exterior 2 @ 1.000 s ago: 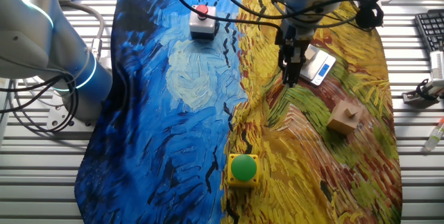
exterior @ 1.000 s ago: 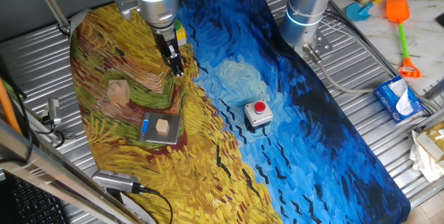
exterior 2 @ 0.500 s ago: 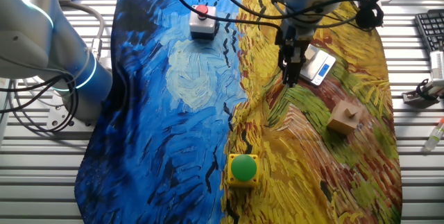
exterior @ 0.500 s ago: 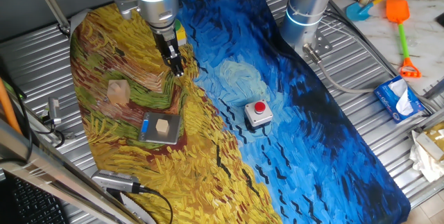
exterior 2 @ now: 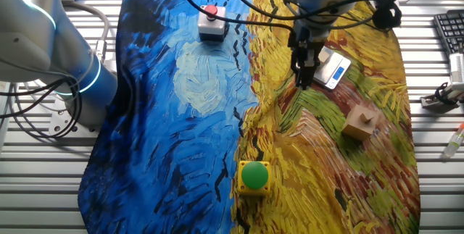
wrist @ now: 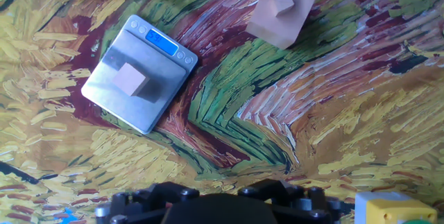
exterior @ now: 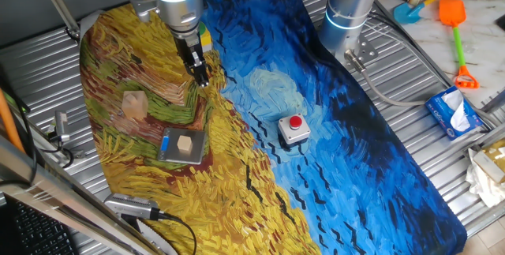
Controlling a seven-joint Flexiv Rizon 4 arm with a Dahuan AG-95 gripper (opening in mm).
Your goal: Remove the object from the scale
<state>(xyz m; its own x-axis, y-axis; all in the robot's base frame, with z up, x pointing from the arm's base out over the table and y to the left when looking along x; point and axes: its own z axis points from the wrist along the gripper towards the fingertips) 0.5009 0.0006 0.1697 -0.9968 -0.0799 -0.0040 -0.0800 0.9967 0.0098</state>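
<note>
The object, a small light-tan cube (exterior: 185,144), sits on the scale (exterior: 169,139), a thin silver plate on the yellow part of the cloth. In the hand view the cube (wrist: 130,82) rests mid-plate on the scale (wrist: 163,99), with the blue strip at its far edge. My gripper (exterior: 202,80) hangs above the cloth, up and to the right of the scale, well apart from it, fingers together and holding nothing. In the other fixed view the gripper (exterior 2: 301,80) stands in front of the scale (exterior 2: 335,69). Only the gripper's black body (wrist: 215,207) shows in the hand view.
A larger pinkish-tan block (exterior: 134,106) lies left of the scale, but right of it in the hand view (wrist: 279,12). A grey box with a red button (exterior: 293,129) sits on the blue part. A yellow box with a green button (exterior 2: 254,175) stands near the cloth's edge.
</note>
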